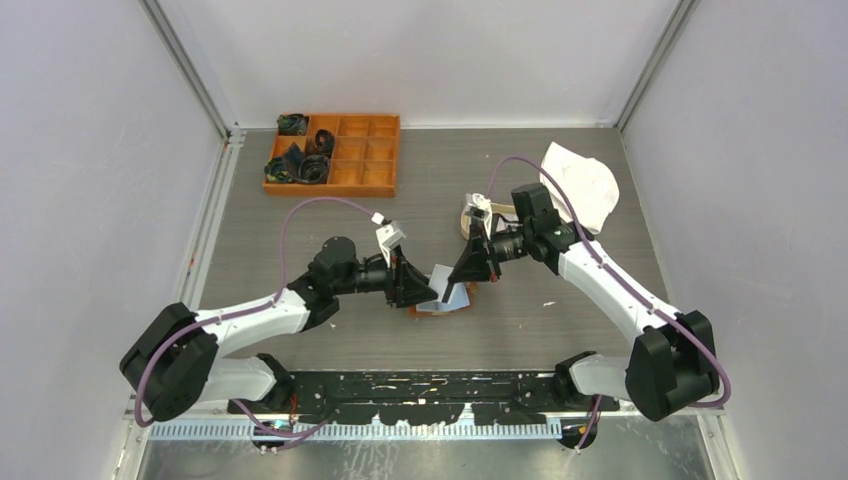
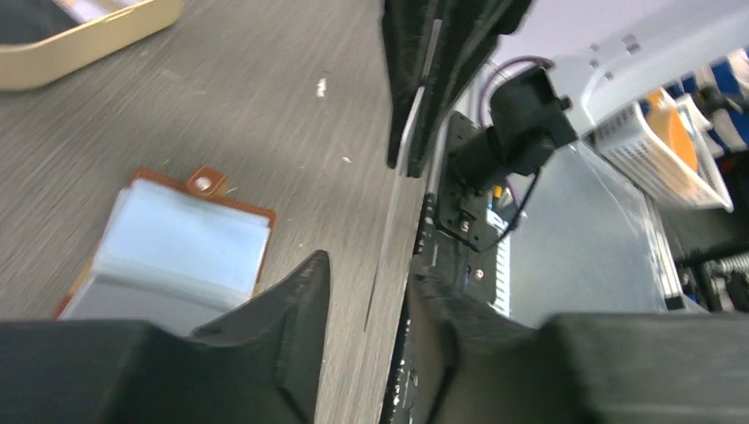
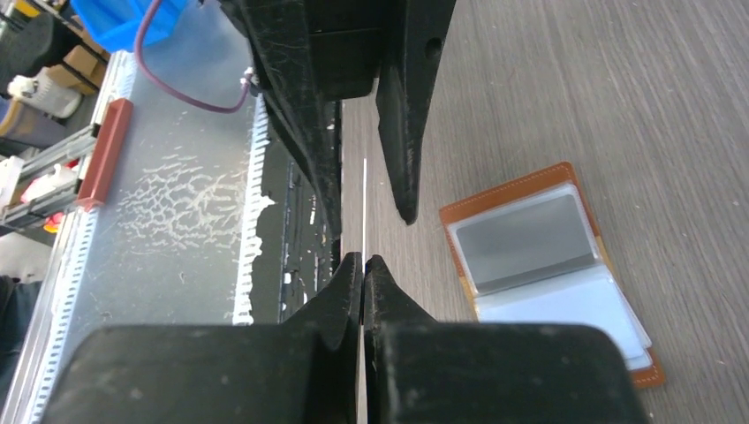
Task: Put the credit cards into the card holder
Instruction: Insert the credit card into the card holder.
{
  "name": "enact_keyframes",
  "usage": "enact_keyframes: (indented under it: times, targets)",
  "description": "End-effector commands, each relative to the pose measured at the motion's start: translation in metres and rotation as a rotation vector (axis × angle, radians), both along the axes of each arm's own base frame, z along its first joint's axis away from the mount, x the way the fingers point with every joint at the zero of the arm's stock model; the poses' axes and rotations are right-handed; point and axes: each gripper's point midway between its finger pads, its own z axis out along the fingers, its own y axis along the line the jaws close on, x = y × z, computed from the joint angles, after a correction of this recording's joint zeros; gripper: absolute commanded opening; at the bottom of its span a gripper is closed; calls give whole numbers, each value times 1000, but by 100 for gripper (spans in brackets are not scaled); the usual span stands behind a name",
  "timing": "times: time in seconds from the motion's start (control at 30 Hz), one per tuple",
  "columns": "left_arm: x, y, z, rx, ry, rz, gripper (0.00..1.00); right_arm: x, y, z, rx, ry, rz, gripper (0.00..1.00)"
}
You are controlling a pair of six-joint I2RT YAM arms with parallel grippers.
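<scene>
Leather card holder [image 3: 499,201] lies open showing plastic sleeves [image 3: 530,243]; right gripper [image 3: 363,262] pinches thin card [image 3: 365,208], left gripper [image 2: 369,270] gapes

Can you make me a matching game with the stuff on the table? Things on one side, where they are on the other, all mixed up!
Things:
1. card holder
2. orange box
3. white cloth
4. credit card

Places or states:
A. crumpled at the back right of the table
B. pinched in the right gripper
C. lying open in the middle of the table
D. at the back left of the table

Pairs: 1-C, 2-D, 3-A, 4-B
</scene>
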Motion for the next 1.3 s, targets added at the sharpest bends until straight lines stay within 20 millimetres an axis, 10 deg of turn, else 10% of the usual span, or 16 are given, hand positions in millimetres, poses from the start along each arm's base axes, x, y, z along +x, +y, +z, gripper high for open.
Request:
enact_keyframes:
  times: [0.0,0.27,0.77,1.27]
  targets:
    - [29,18,-5,65,27,236,44,36,-5,-4,-81,14,-141,1]
    - [42,63,-67,249,278,560,50,69,-15,-54,-239,239,-306,1]
    - [55,34,-107,259,433,507,61,81,-14,-116,-374,526,-399,1]
    - [62,42,-133,286,519,515,9,80,-5,-133,-343,670,-382,1]
